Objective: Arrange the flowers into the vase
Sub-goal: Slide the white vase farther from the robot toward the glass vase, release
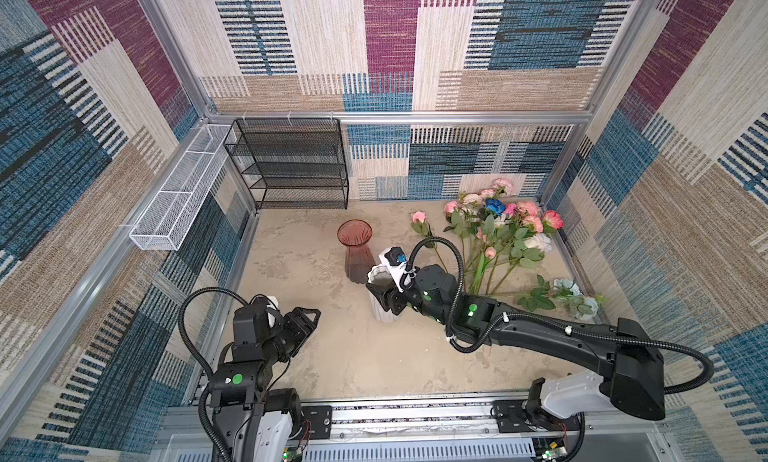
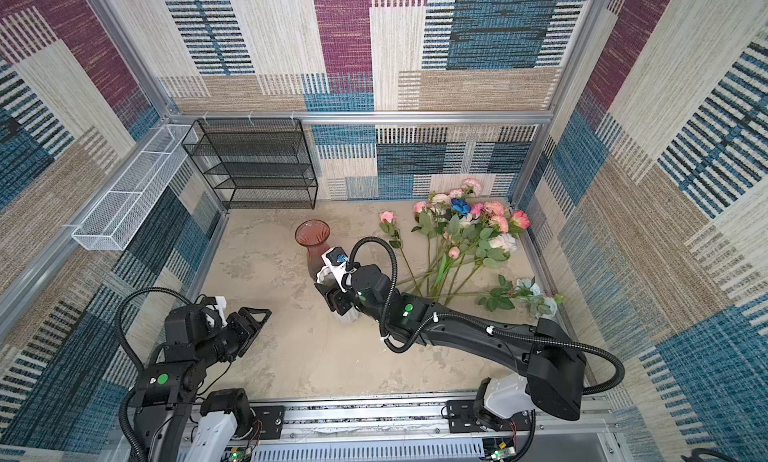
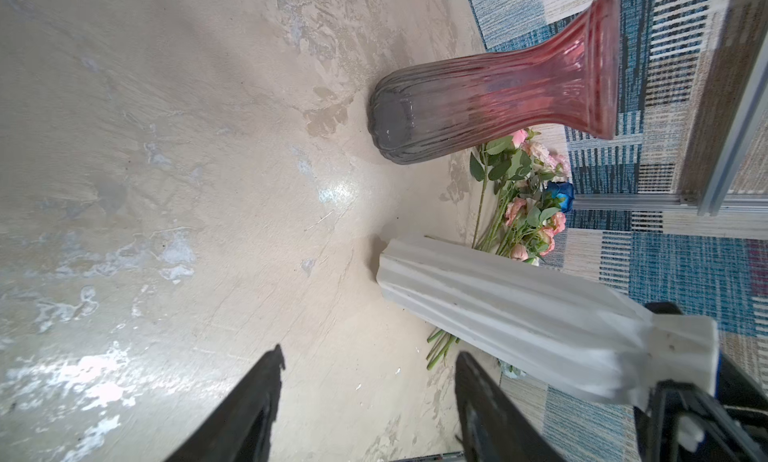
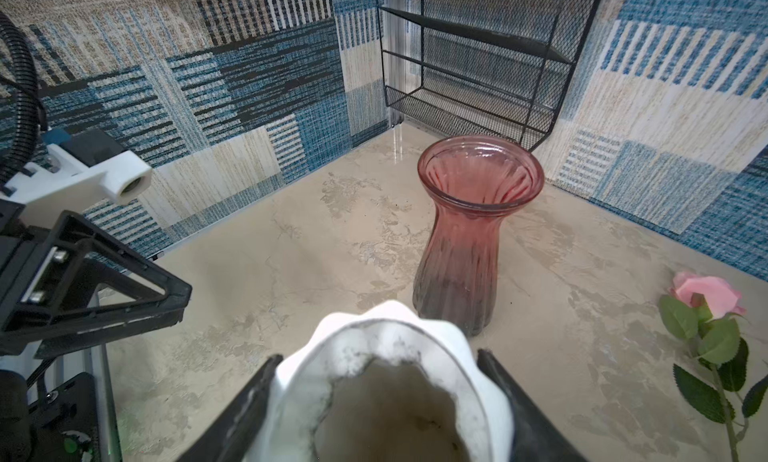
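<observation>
A white ribbed vase (image 1: 384,312) stands mid-table with my right gripper (image 1: 377,288) shut on its neck; in the right wrist view the gripper (image 4: 379,356) has a finger pressed on each side of the white vase's rim (image 4: 390,325). Just behind it stands a pink glass vase (image 1: 356,248) (image 4: 465,231), empty. The flowers (image 1: 498,235) (image 2: 469,235) lie in a heap at the back right, stems pointing forward. A single pink rose (image 1: 419,218) (image 4: 706,291) lies apart, to the left of the heap. My left gripper (image 1: 311,320) (image 3: 370,352) hovers open and empty at the front left.
A black mesh shelf rack (image 1: 291,165) stands against the back wall on the left. A white wire basket (image 1: 183,190) hangs on the left wall. Two pale blue flowers (image 1: 575,298) lie near the right wall, close to my right arm.
</observation>
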Robot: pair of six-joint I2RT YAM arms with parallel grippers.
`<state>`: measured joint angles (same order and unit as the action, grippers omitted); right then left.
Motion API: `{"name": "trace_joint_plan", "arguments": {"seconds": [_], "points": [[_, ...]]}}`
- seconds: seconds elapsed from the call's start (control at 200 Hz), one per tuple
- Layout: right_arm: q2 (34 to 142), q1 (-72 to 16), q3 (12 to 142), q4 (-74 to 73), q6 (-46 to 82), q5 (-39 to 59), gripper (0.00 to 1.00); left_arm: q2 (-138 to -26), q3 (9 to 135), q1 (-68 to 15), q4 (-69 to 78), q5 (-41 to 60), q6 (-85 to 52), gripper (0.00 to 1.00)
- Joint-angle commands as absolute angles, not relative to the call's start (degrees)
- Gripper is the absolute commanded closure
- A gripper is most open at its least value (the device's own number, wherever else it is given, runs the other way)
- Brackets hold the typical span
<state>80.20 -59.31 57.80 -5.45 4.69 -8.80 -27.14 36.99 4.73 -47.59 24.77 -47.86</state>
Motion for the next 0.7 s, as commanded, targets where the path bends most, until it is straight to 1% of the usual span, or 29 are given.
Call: {"name": "trace_joint_plan", "arguments": {"seconds": [0.0,0.31,0.426,0.571,0.611,0.666,0.691], "points": [[79.11,-57.33,57.87,-8.57,5.49,-6.81,0.56,-27.07,37.57,4.66,-46.15,26.17,-47.32,0.33],[80.39,-53.33,57.03,-8.85,7.27,-2.21,0.55,-27.32,37.17,4.31,-45.22,27.14,-47.83,0.32],[81.16,-52.83,56.81,-9.21,8.08,-0.75,0.51,-27.32,37.06,4.14,-44.89,27.15,-47.89,0.32],[81.74,-52.34,56.47,-9.36,8.61,-1.98,0.46,-27.51,36.57,3.65,-44.02,27.31,-48.31,0.32],[81.6,-52.13,56.23,-9.43,8.83,-2.09,0.4,-27.62,36.37,3.46,-43.77,27.26,-48.44,0.32],[81.21,-52.03,56.14,-9.43,8.98,-2.43,0.22,-27.62,36.22,3.13,-43.34,27.42,-48.62,0.32],[81.06,-52.03,56.15,-9.41,8.97,-2.56,0.15,-27.68,36.14,2.89,-43.17,27.34,-48.81,0.31]]}}
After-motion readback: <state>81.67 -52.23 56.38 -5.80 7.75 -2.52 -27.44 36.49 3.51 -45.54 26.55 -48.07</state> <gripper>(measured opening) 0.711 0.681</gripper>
